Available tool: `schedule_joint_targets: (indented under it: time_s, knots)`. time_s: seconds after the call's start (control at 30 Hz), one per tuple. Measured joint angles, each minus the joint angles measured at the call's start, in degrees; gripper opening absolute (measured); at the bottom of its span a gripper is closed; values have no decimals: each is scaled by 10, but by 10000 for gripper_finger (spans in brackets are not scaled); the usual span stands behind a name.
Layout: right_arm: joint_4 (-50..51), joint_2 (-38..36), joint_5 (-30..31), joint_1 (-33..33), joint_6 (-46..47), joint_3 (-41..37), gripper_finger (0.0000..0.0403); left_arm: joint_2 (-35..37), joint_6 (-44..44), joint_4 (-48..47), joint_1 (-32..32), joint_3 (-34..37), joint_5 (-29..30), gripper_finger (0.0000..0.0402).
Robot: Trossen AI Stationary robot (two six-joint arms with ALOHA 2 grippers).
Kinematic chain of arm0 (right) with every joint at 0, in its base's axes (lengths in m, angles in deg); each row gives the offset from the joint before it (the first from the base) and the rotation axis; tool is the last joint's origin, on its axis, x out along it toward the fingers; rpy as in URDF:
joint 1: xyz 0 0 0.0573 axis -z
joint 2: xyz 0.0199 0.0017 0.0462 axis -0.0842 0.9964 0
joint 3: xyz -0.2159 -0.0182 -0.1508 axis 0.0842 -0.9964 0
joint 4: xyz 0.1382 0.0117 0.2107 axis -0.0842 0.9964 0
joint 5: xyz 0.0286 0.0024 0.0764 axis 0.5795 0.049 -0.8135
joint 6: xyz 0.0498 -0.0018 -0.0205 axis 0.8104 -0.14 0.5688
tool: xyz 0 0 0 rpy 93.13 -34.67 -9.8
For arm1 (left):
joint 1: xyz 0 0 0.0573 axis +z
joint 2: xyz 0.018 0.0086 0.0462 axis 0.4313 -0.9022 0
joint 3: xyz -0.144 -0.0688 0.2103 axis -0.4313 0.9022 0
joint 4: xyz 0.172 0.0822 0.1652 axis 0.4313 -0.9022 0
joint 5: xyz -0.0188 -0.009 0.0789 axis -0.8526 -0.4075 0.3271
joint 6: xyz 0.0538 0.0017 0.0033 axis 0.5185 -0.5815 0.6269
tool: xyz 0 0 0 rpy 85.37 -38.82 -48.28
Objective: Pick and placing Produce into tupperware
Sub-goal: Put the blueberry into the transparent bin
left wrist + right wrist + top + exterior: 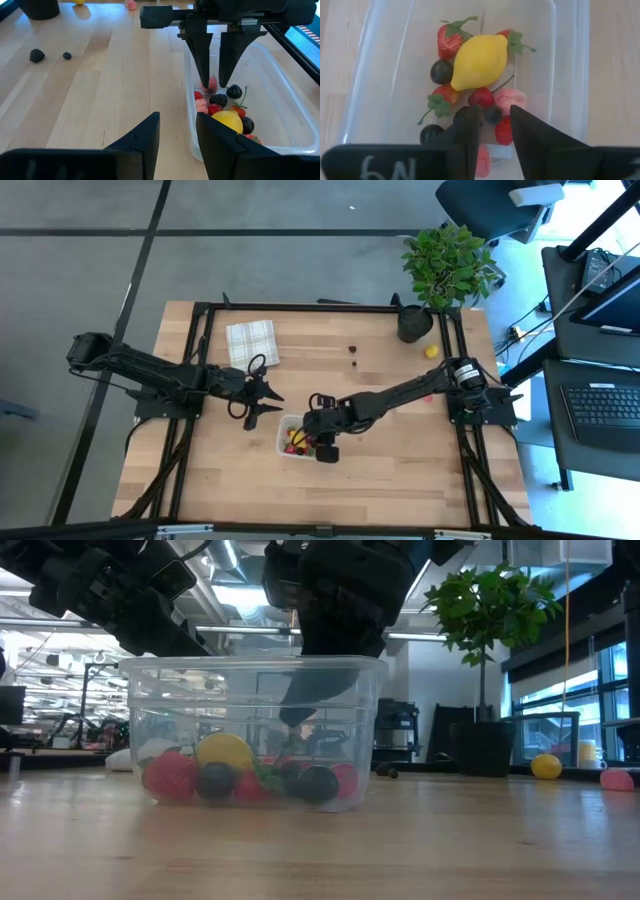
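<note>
The clear tupperware point(284, 436) stands on the wooden table near its front middle. Inside lies produce: a yellow lemon point(480, 62), strawberries point(449, 42), dark berries point(234, 92) and pink pieces. My right gripper point(213, 87) points down into the tub with its fingers a little apart. A small pink berry point(212, 83) lies in the tub below the fingertips. Just left of the tub, my left gripper point(177, 122) hangs above the table, open with nothing between its fingers. Loose produce lies farther back: a lemon point(431, 351) and two dark berries point(36, 55). My right gripper reaches from above, slanting down into the tub, with nothing between its fingertips, just over the fruit.
A folded checked cloth point(252, 342) lies at the back left. A potted green plant point(445, 265) stands at the back right corner, with a pink piece point(617, 780) on the table near that side. Bare wood lies in front of the tub.
</note>
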Motion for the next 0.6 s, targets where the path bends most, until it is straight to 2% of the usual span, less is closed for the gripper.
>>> schedule_joint_targets:
  time_s: [0.3, 0.6]
  knots:
    - [12, 0, 0, 0, -1, 7, 168, 0, -3, 0, 0, 0, 0, 121]
    - [191, -2, 10, 3, -15, 145, 178, 0, -3, 0, 0, 0, 0, 121]
